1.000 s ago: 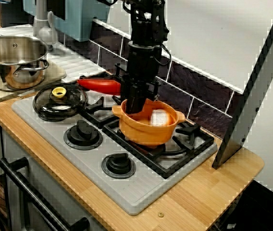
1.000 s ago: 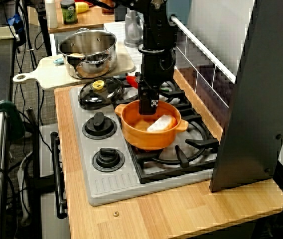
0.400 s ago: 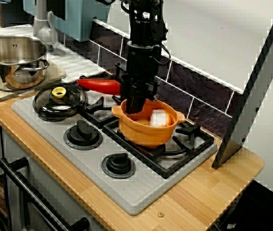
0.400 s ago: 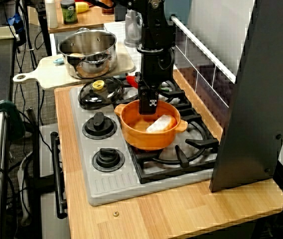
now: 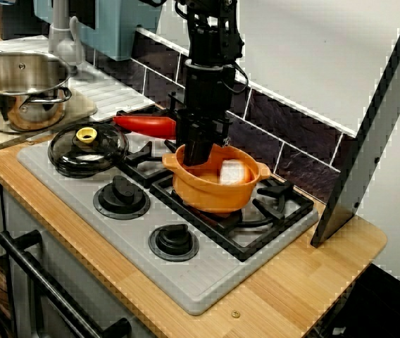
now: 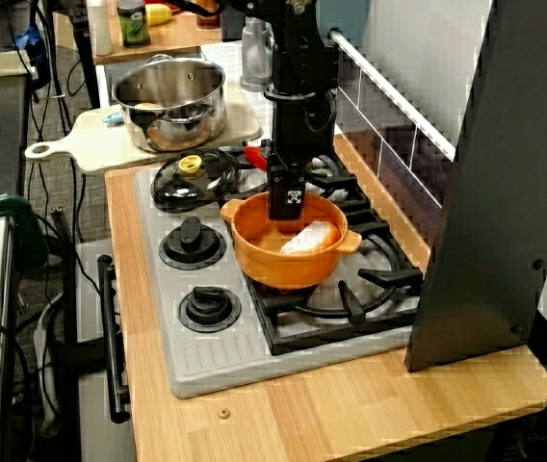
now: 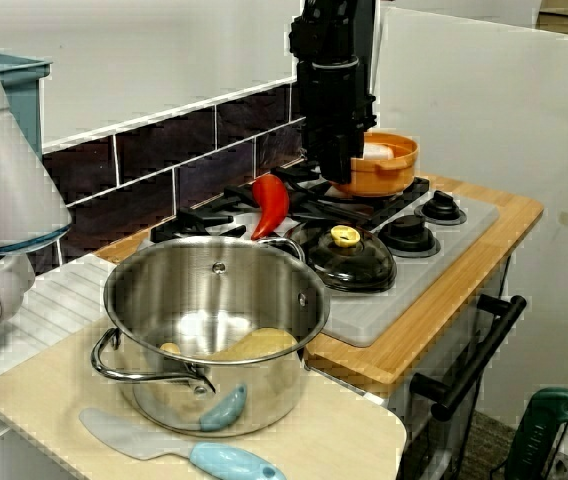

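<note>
Gripper (image 5: 197, 156), black-fingered, pinches the rim of the round orange plastic pot (image 5: 210, 190), which has not risen since a second ago: it still sits on the black stove grate (image 5: 279, 202).

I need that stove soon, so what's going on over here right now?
The robot arm's gripper has its jaws closed on the back rim of a round orange two-handled pot at a burner of the grey stovetop. A pale block lies inside. A black lid with a yellow knob rests nearby.
</note>
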Controlling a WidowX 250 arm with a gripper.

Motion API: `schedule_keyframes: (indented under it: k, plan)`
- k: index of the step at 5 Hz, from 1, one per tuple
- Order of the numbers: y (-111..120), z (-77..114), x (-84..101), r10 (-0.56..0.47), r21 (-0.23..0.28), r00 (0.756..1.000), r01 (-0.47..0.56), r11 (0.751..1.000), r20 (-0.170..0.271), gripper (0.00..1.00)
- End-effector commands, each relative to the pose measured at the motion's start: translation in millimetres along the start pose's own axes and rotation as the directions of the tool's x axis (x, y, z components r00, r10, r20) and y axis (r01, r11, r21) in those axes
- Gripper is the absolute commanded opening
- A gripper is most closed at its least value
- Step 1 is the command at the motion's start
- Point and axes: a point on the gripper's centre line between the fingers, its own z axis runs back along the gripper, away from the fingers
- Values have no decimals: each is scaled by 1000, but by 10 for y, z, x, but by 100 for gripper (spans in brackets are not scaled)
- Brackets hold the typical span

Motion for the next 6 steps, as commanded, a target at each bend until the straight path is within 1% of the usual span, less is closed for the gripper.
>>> schedule_keyframes:
  k: [1,2,3,6]
  plan:
    - [96,248,206,11,25,997,-13,1000,81,0]
    - [82,254,234,14,30,997,-16,999,74,0]
    - [67,329,260,19,11,996,-20,1000,84,0]
    - [-4,254,233,18,27,995,-20,999,93,0]
